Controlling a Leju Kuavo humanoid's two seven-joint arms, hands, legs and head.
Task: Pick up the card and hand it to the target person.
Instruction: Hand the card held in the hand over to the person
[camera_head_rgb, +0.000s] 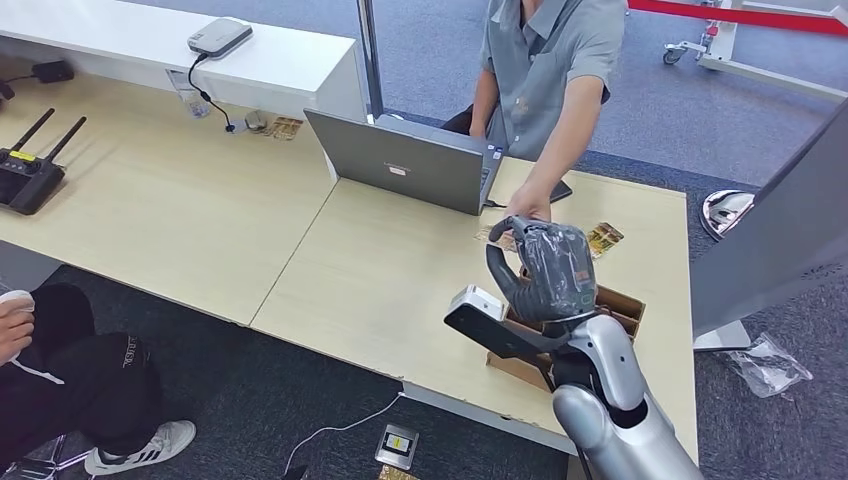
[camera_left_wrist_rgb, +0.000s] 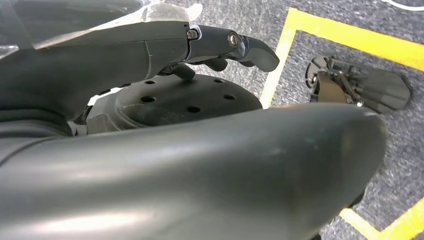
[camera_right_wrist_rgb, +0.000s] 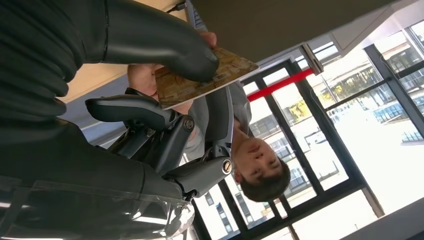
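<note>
**Handover nearly made, release still to come**

Desk (camera_head_rgb: 200, 220) first, on my left in the head view: a router (camera_head_rgb: 28, 172) is sitting at the far edge, and a seated person's legs (camera_head_rgb: 80, 370) are showing below it. My left hand (camera_left_wrist_rgb: 150, 55) is hanging over grey carpet with yellow floor tape (camera_left_wrist_rgb: 345, 37); its fingers are reaching out loosely with nothing between them that I can see.

Moving along, a laptop (camera_head_rgb: 405, 160) is standing open in the middle, with the target person (camera_head_rgb: 545, 70) sitting behind it.

Further right, my right hand (camera_head_rgb: 545, 265) is lifted above a cardboard box (camera_head_rgb: 615, 305). From the wrist I am seeing the thumb pressing the card (camera_right_wrist_rgb: 200, 80) against the fingers (camera_right_wrist_rgb: 130, 110), so the card is pinched and off the table. The person's hand (camera_head_rgb: 527, 208) is reaching in and appears to be touching the card's far side.

I judge the pick-up done and the offer made. What is left is letting go once the person has it firmly; releasing too soon could drop it.
</note>
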